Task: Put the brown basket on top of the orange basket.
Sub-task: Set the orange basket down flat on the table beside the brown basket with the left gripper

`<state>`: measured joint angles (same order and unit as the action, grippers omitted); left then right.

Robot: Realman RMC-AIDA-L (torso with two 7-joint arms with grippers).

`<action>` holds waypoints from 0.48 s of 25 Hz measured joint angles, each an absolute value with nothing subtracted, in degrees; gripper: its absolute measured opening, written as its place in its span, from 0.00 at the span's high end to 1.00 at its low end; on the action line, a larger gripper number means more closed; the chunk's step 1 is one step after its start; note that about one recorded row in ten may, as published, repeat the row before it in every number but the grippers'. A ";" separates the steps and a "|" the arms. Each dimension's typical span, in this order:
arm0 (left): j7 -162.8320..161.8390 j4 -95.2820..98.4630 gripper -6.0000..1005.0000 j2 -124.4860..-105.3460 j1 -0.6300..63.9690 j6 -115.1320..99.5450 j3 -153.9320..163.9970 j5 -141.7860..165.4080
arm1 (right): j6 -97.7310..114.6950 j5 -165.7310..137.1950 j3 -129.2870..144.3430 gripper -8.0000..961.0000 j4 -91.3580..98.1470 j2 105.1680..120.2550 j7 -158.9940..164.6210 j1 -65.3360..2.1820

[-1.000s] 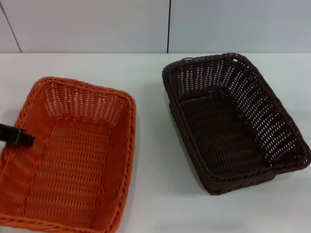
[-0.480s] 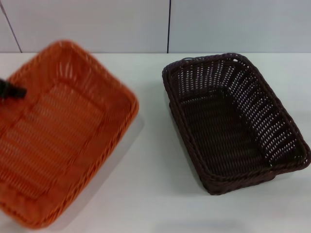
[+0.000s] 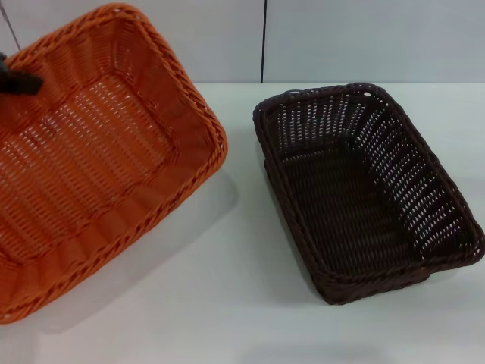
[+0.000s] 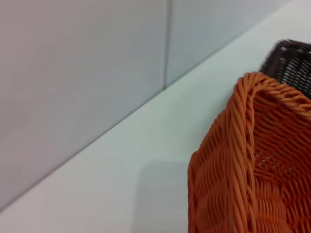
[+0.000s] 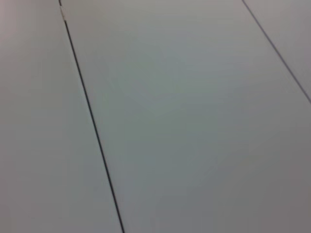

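The orange basket (image 3: 98, 152) is lifted off the white table (image 3: 250, 303) on the left and tilted, its open side facing me. My left gripper (image 3: 17, 80) shows as a black finger on the basket's left rim and is shut on it. The orange basket's corner shows at the lower right of the left wrist view (image 4: 262, 165). The brown basket (image 3: 356, 189) rests flat on the table on the right, apart from the orange one; a corner of it shows in the left wrist view (image 4: 291, 63). My right gripper is out of view.
A grey panelled wall (image 3: 341, 38) with a dark vertical seam stands behind the table. The right wrist view shows only wall panels (image 5: 184, 116). A strip of bare table lies between the two baskets.
The orange basket has been lifted off the table by its left rim, rising and tilting up toward the back left. The brown basket has not moved.
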<state>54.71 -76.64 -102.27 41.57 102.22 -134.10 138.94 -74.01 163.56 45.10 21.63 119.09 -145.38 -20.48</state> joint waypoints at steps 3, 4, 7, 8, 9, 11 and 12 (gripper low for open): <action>57.52 -75.58 0.84 -101.42 43.77 103.65 -132.40 139.69 | -74.22 163.57 44.36 0.15 21.17 119.04 -146.22 -20.46; 58.42 -75.16 0.85 -101.20 44.47 104.10 -131.50 139.90 | -74.28 163.56 44.20 0.15 21.15 119.06 -146.52 -20.35; 60.75 -74.34 0.85 -100.58 46.27 104.99 -127.72 140.12 | -74.35 163.57 43.92 0.15 21.15 119.13 -146.74 -19.62; 62.13 -74.01 0.85 -100.48 47.38 105.23 -125.34 141.04 | -74.45 163.56 43.82 0.15 21.13 119.15 -146.75 -19.28; 62.13 -74.01 0.85 -100.48 47.38 105.23 -125.34 141.04 | -74.56 163.57 43.65 0.15 21.01 119.17 -146.75 -18.93; 63.96 -73.79 0.85 -100.93 48.79 105.36 -123.76 143.67 | -75.08 163.56 43.20 0.15 20.36 119.24 -146.76 -18.31; 64.76 -73.65 0.85 -101.23 49.43 105.55 -123.41 144.65 | -75.40 163.57 42.94 0.15 19.78 119.27 -146.76 -18.08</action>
<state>64.77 -73.65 -101.23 49.43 105.55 -123.41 144.65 -75.40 163.57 42.94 19.78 119.27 -146.76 -18.08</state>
